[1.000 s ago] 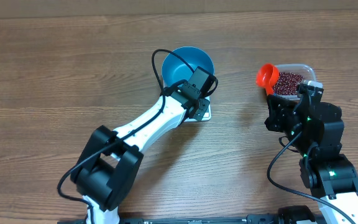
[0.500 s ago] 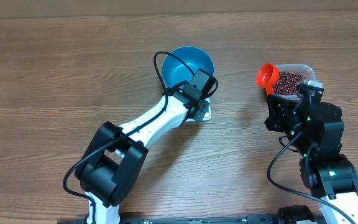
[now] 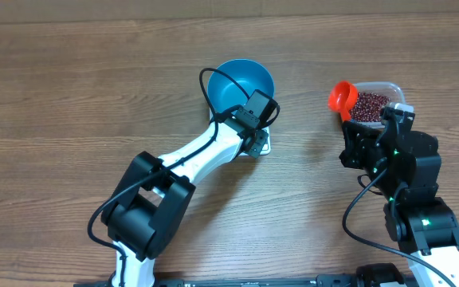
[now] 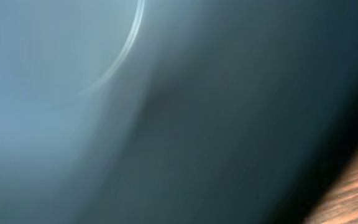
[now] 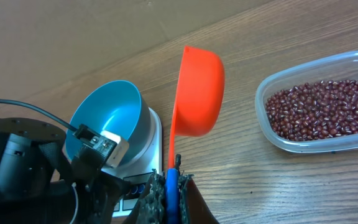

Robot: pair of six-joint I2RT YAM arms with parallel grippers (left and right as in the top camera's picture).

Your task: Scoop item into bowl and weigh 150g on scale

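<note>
The bright blue bowl (image 3: 237, 80) stands on the white scale (image 3: 262, 146). My left gripper (image 3: 253, 106) is shut, its tips down at the scale's front panel. The bowl's blurred blue wall (image 4: 104, 112) fills the left wrist view and hides the fingers. My right gripper (image 5: 171, 182) is shut on the handle of an orange scoop (image 5: 197, 87). It holds the scoop above the table between the bowl (image 5: 107, 112) and the tub, and the scoop's inside is hidden. The item, dark red beans (image 5: 325, 109), lies in a clear tub (image 3: 392, 86).
The scale's display edge (image 5: 135, 188) faces the front, partly behind the left wrist and its cable. The clear tub (image 5: 303, 147) lies right of the scoop (image 3: 342, 97). Bare wooden tabletop surrounds everything.
The left arm's elbow has shifted slightly right and up in the picture. The left gripper has gone down slightly; the right gripper, the bowl and the scoop stay where they were.
</note>
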